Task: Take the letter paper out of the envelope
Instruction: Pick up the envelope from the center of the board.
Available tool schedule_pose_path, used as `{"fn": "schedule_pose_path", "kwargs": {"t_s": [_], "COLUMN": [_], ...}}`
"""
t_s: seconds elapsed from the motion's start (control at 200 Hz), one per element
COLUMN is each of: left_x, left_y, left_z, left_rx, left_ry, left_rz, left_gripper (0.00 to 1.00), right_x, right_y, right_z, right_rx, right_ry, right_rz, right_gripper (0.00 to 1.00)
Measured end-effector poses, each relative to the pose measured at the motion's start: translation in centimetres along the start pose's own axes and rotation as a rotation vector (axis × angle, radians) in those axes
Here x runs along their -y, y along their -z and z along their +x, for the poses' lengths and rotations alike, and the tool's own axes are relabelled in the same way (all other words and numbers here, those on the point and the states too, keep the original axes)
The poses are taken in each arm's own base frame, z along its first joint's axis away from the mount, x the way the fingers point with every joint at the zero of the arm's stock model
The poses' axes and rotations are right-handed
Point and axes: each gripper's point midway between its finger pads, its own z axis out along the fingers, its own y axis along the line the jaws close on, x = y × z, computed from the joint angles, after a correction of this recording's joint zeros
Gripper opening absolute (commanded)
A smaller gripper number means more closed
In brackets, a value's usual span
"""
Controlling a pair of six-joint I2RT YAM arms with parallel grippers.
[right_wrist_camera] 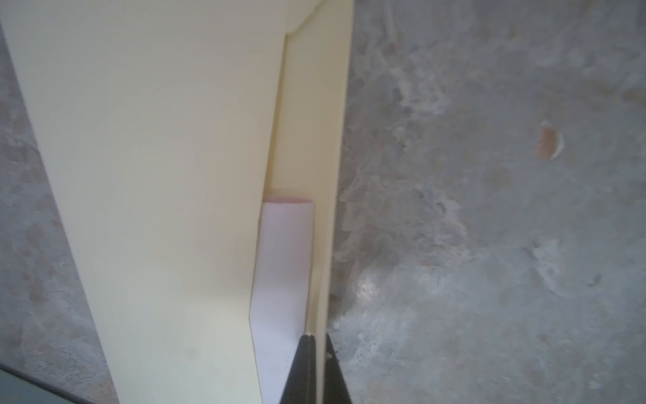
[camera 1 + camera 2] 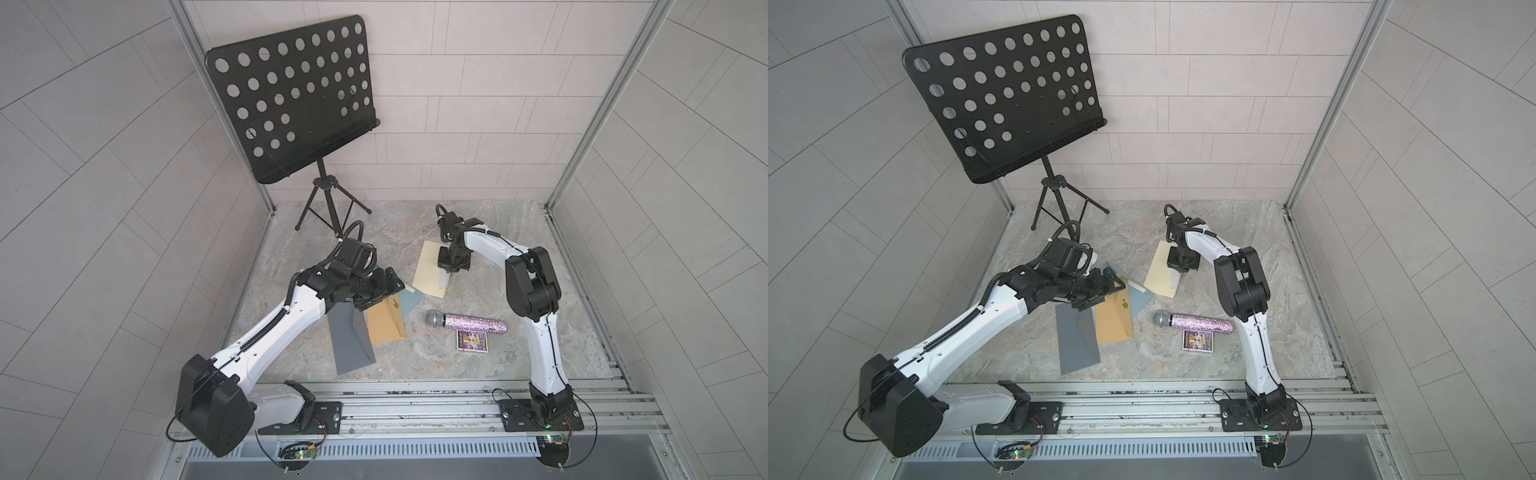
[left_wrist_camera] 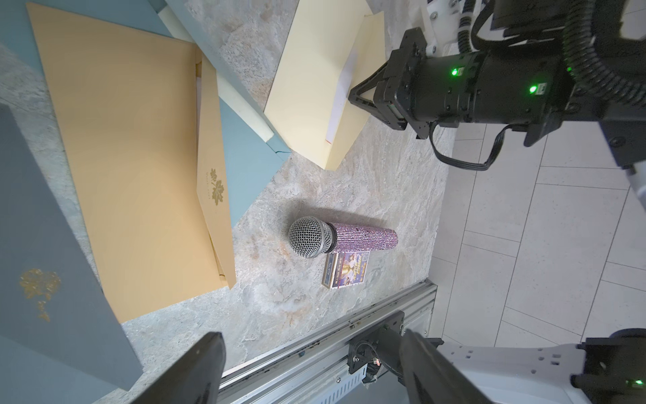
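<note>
Where the marbled desk (image 2: 478, 232) runs toward the back wall, a pale cream envelope (image 2: 426, 270) lies flat with its flap raised. A white letter paper (image 1: 283, 262) with a pinkish end peeks from its mouth. The right claw (image 1: 316, 349) is pinched tight on the flap's edge, while the left claw (image 3: 311, 335) gapes wide, holding nothing.

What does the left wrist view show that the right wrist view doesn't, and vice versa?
Left wrist only: the microphone, the tan envelope and the right gripper from outside. Right wrist only: its shut fingers pinching the cream envelope's flap edge. Both: that envelope and the white letter paper showing at its mouth.
</note>
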Motion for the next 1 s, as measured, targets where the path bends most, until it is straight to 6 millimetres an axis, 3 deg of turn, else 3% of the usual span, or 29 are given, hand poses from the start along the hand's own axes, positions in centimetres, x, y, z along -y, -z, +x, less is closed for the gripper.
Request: {"fn": "schedule_pose_path", "kwargs": {"t_s": [0.11,0.245,0.34,0.53,0.67,0.825,1.0], "left_x": [0.1,0.6,1.6,4.3,6.8,9.2,11.1], "left_y": [-0.1,-0.2,0.1,1.2,2.1,3.2,4.3], "left_z": [0.0,-0.5,-1.1,-2.7,-4.1,-5.4,-6.3], "left_rx": [-0.004,-0.003,0.006,0.035,0.058,0.087,0.113], "left_ry": [0.002,0.0,-0.007,-0.033,-0.061,-0.095,-0.124], "left_rz": [0.0,0.003,0.018,0.062,0.097,0.136,0.173], "left_gripper": [0.86,0.85,0.82,0.76,0.66,0.56,0.39], "right_x": [0.1,-0.2,-0.7,-2.4,-3.1,-3.7,-4.2], "right_y": [0.3,2.3,5.2,13.2,18.1,21.4,23.7], "right_z": [-0.1,-0.5,-1.2,-3.4,-4.0,-3.6,-2.2], "right_rx": [0.007,0.042,0.088,0.222,0.29,0.314,0.301], "right_ry": [0.003,0.015,0.018,0.017,0.014,0.01,0.007], "right_rz": [0.002,-0.018,-0.051,-0.177,-0.269,-0.353,-0.437], "right_gripper": [0.0,0.0,0.0,0.0,0.0,0.0,0.0]}}
